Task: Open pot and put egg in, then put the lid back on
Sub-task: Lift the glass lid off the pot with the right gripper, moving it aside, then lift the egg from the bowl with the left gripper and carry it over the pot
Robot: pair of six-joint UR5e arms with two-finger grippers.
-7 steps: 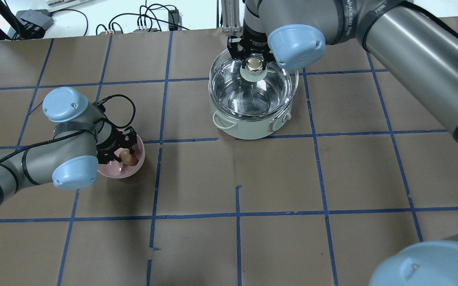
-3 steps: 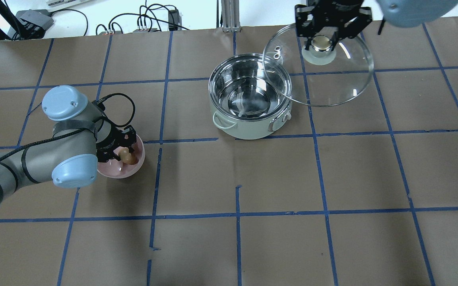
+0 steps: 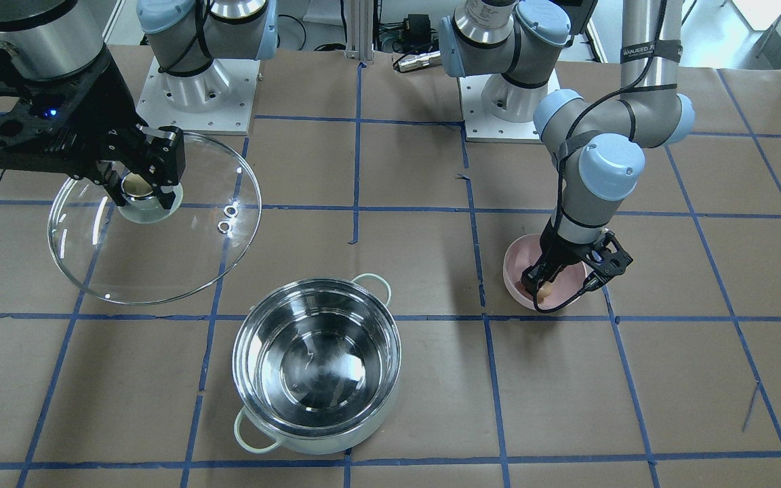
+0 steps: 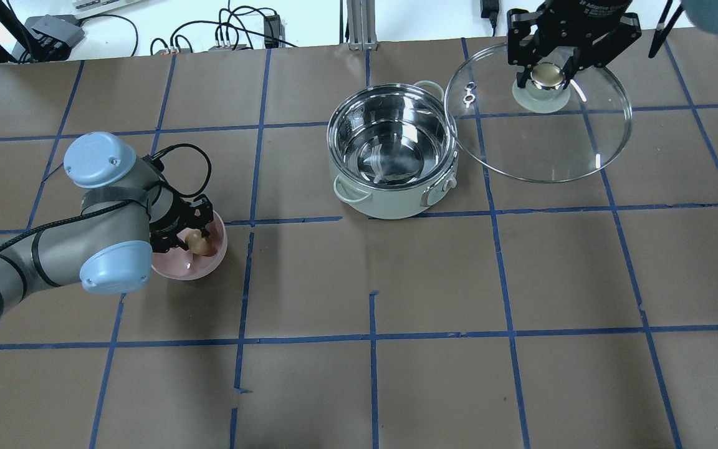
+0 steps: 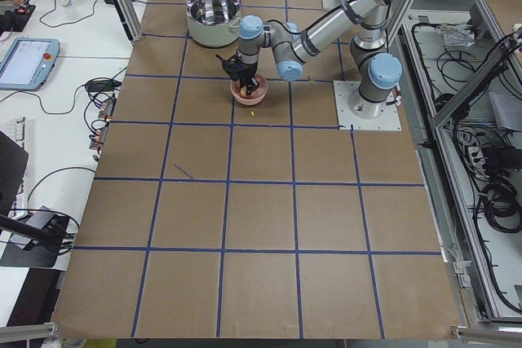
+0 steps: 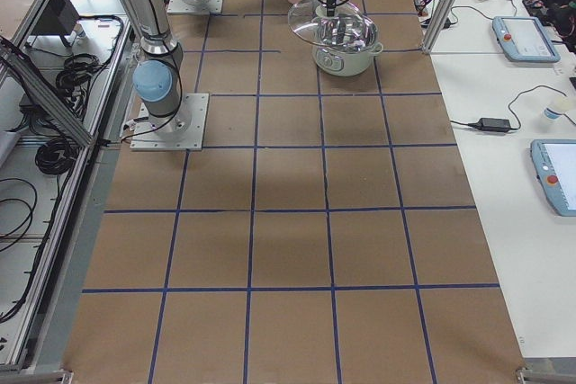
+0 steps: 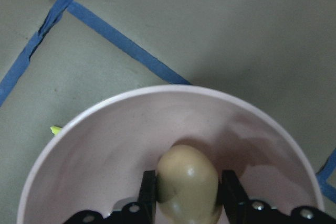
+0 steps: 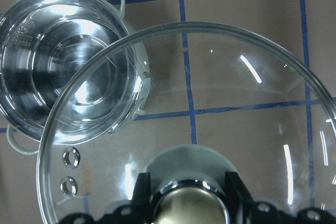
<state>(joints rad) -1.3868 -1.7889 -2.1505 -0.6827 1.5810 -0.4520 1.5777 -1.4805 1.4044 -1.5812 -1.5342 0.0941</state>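
Note:
The steel pot stands open and empty, also in the front view and the right wrist view. My right gripper is shut on the knob of the glass lid and holds it in the air to the pot's right; the lid shows in the front view and the right wrist view. My left gripper is shut on the light-brown egg inside the pink bowl. The left wrist view shows the egg between both fingers, low in the bowl.
The table is covered in brown paper with a blue tape grid. Cables and boxes lie beyond the far edge. Both arm bases stand at the robot's side of the table.
My right gripper has lifted the lid off the pot and carried it to the right. My left gripper stays at the egg in the bowl, barely moved.

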